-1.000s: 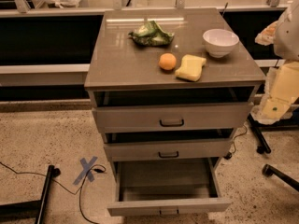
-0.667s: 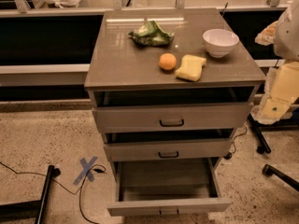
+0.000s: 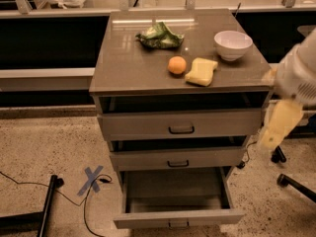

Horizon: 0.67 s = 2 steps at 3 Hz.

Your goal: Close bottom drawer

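The grey cabinet [image 3: 123,68] has three drawers. The bottom drawer [image 3: 148,220] is pulled far out, its inside bare, and its narrow grey front with a small dark loop handle [image 3: 177,224] sits at the lower edge of the view. My gripper [image 3: 272,135], a pale yellowish end on a white arm [image 3: 298,75], hangs to the right of the cabinet beside the top and middle drawer fronts. It is above and to the right of the bottom drawer, apart from it.
The top drawer [image 3: 143,125] and middle drawer [image 3: 143,159] stand slightly out. On the cabinet top lie a green bag [image 3: 160,36], an orange [image 3: 177,65], a yellow sponge [image 3: 201,71] and a white bowl [image 3: 232,44]. Cables, a blue tape cross [image 3: 92,179] and chair legs [image 3: 296,184] are on the floor.
My arm and gripper have moved a little left and down, closer to the cabinet's right side. The drawers have not moved.
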Tool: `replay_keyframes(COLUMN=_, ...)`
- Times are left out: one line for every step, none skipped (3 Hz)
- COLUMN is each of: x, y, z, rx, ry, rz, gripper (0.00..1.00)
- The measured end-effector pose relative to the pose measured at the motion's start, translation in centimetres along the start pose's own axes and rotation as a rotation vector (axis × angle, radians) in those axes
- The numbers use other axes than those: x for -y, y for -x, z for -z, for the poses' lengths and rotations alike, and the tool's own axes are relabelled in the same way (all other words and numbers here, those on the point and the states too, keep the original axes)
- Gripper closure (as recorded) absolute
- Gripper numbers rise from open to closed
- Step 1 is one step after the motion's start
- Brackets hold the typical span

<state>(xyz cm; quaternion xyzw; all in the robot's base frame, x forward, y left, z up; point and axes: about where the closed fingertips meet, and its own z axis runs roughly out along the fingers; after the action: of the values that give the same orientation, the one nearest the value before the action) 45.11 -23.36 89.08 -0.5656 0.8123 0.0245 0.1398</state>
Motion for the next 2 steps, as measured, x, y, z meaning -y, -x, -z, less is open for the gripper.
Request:
replay_keyframes(x=-2.4, y=-4.2, z=-10.6, rx=0.044, ry=0.122, rz=-0.099, gripper=0.0)
replay_keyframes(x=-4.3, y=-5.7, z=-13.8, rx=0.024, ry=0.176, rz=-0.117, gripper=0.0)
